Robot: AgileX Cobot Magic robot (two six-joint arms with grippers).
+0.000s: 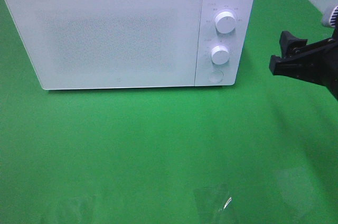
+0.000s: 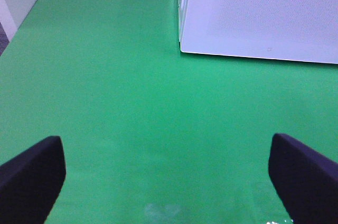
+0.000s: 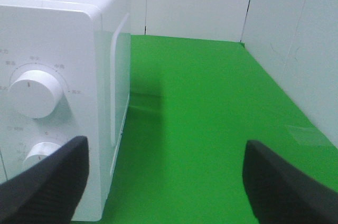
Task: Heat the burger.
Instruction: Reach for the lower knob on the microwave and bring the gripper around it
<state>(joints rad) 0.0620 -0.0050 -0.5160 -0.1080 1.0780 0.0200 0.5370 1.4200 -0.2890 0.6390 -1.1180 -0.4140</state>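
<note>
The burger is out of view in every frame. The white microwave (image 1: 105,28) stands at the back of the green table with its door shut. Its two dials (image 1: 225,22) (image 1: 219,54) and round button (image 1: 214,76) are on its right side. My right gripper (image 1: 280,52) is open and empty, hovering to the right of the microwave's control panel; in the right wrist view (image 3: 166,187) the dials are at the far left. My left gripper (image 2: 169,182) is open and empty over bare green cloth, in front of the microwave's left front corner (image 2: 182,49).
Green cloth (image 1: 158,139) covers the table. Shiny clear tape patches (image 1: 216,203) lie near the front edge. White wall panels (image 3: 211,2) close off the table behind and to the right of the microwave.
</note>
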